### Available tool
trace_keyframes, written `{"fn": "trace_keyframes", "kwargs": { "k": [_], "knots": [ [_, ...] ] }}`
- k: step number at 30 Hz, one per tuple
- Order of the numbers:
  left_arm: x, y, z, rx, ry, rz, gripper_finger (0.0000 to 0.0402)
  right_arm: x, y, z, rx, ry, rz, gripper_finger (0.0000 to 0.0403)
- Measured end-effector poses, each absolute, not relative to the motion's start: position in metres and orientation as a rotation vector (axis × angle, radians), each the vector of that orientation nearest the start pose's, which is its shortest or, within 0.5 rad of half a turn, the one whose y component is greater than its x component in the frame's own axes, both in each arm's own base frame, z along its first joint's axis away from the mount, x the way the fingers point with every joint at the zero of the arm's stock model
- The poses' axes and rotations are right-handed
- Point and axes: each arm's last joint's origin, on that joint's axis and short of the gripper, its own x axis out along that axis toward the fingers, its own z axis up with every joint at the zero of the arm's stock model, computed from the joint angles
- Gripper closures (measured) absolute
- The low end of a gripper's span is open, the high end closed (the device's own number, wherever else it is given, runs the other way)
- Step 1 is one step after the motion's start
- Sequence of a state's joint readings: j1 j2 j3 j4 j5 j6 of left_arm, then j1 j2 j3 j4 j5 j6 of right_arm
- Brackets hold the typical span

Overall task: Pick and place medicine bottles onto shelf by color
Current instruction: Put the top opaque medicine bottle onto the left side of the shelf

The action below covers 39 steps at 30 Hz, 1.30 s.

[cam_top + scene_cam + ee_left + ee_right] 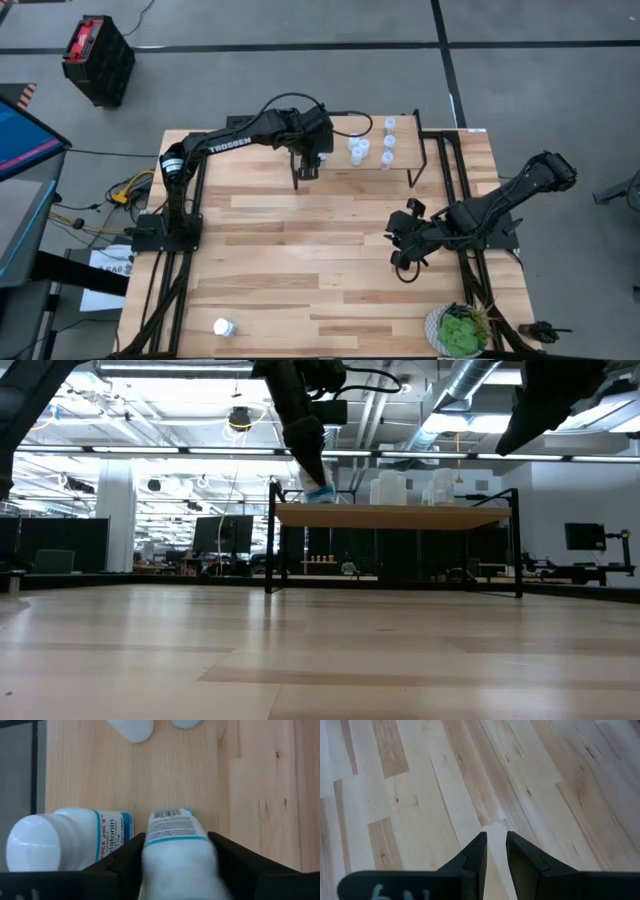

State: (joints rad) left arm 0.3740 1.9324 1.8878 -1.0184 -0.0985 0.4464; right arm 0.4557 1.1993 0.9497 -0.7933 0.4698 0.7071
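Lower left of the high view: one white bottle [224, 326] lies alone near the table's [300, 220] front edge, well apart from everything else; its label is too small to read.

Upper centre: my left arm reaches from its base across to the left end of the shelf [345, 130], wrist turned down, and my left gripper [308, 160] hides whatever sits beneath it in that view. The left wrist view supplies this: my fingers [125, 857] stand on either side of a blue-banded bottle [172, 845] on the shelf [190, 780]. I cannot tell whether the pads press it or stand just clear. Just beside it is a second bottle [70, 837], its label partly readable. Two more are cut off at that frame's top edge.

In the low view the shelf [390, 516] carries pale bottles [388, 488], overlapping and hard to count. From above, small bottles [358, 150] cluster right of my gripper.

Centre right: my right arm is folded well above bare table, right gripper [402, 245] narrowly parted, holding nothing.

Lower right: a potted plant [462, 330].
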Motion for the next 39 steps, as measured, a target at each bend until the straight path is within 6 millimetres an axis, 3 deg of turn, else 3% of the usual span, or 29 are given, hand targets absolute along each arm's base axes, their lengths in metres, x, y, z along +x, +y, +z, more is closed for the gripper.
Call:
{"fn": "trace_keyframes", "kwargs": {
  "k": [19,32,39],
  "knots": [
    [0.390,0.147,0.323,0.391,1.055,0.227,0.0175,0.206,0.086,0.266,0.184,0.874,-0.336,0.0306],
    [0.397,0.102,0.368,0.583,1.009,0.249,0.0175,0.205,0.086,0.266,0.185,0.875,-0.337,0.0306],
    [0.376,0.079,0.374,0.539,1.172,0.024,0.0175,0.205,0.086,0.266,0.184,0.875,-0.337,0.0306]
  ]
}}
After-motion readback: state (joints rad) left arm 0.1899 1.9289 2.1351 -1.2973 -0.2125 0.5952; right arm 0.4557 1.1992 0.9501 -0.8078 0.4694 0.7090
